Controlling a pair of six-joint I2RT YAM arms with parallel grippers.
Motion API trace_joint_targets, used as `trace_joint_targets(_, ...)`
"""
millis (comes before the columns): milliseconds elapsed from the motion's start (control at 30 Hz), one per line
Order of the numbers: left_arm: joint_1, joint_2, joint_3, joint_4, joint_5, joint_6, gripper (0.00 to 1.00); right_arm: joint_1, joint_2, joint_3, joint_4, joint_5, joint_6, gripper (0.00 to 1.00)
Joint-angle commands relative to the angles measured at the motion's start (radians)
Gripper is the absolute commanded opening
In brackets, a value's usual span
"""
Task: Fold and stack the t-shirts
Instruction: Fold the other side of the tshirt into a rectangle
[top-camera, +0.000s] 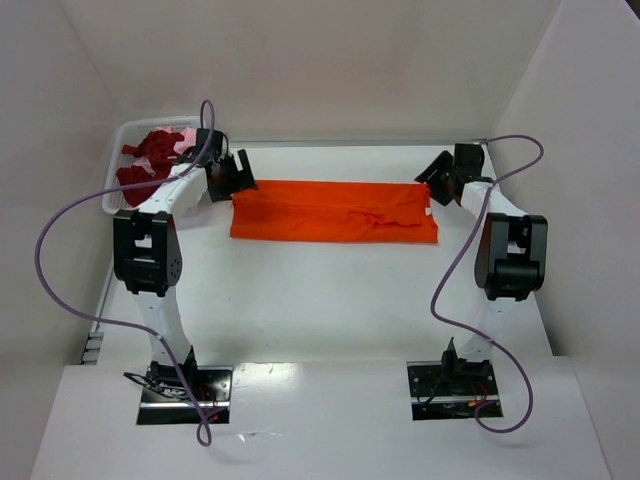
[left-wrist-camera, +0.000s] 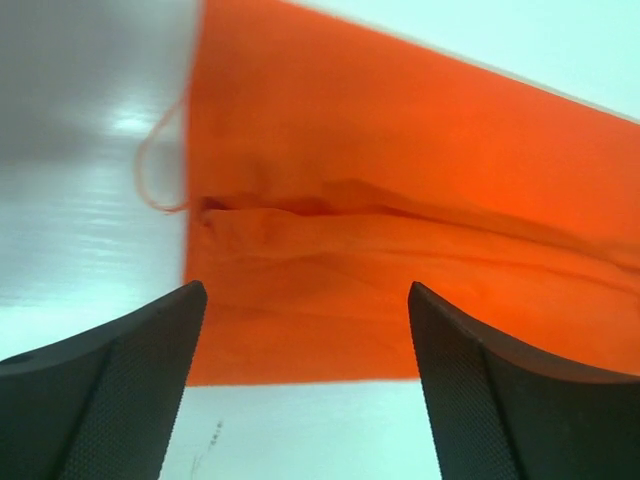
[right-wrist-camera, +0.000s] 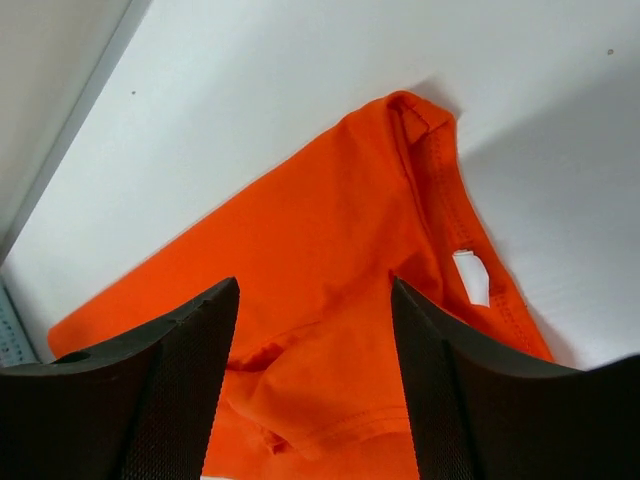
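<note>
Orange t-shirt flat on table, folded to a long strip. Left pincer spread at its left end; right pincer spread at its right end.

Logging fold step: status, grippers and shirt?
Left gripper open, right gripper open, nothing held. Orange t-shirt flat, folded into a strip. Nothing in the way.

The bright orange cloth t-shirt runs off the right edge of the left wrist view, where the two black textured fingers of the left gripper are cut off below. The small white label is too small to read. From above, the black-and-white left arm covers part of the white plastic mesh basket; the dark red cloth and pale pink cloth in it are perhaps several shirts, too bunched to count
</note>
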Motion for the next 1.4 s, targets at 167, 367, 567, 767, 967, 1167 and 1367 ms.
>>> trace_joint_targets(167, -0.08, -0.144, 0.009, 0.083, 0.335, 0.099, 0.92, -0.007, -0.171, -0.136, -0.006, -0.05, -0.088, 0.72)
trace_joint_targets(367, -0.15, -0.106, -0.053, 0.134, 0.349, 0.086, 0.94, 0.03, -0.208, -0.215, 0.04, -0.168, -0.108, 0.61)
trace_joint_targets(567, -0.218, -0.047, -0.025, 0.021, 0.081, 0.06, 0.94, 0.145, -0.198, -0.206, 0.011, -0.105, -0.128, 0.59)
trace_joint_targets(767, -0.24, 0.039, 0.012, -0.074, -0.155, 0.035, 0.95, 0.177, -0.178, -0.226, 0.02, -0.094, -0.099, 0.56)
trace_joint_targets(967, -0.24, 0.085, 0.021, -0.074, -0.183, 0.017, 0.95, 0.177, -0.178, -0.246, 0.031, -0.082, -0.09, 0.54)
trace_joint_targets(1167, -0.24, 0.131, 0.039, -0.084, -0.183, 0.007, 0.96, 0.186, -0.136, -0.246, 0.05, -0.073, -0.09, 0.51)
trace_joint_targets(1367, -0.23, 0.151, 0.039, -0.084, -0.183, 0.007, 0.99, 0.196, -0.09, -0.216, 0.05, -0.062, -0.09, 0.47)
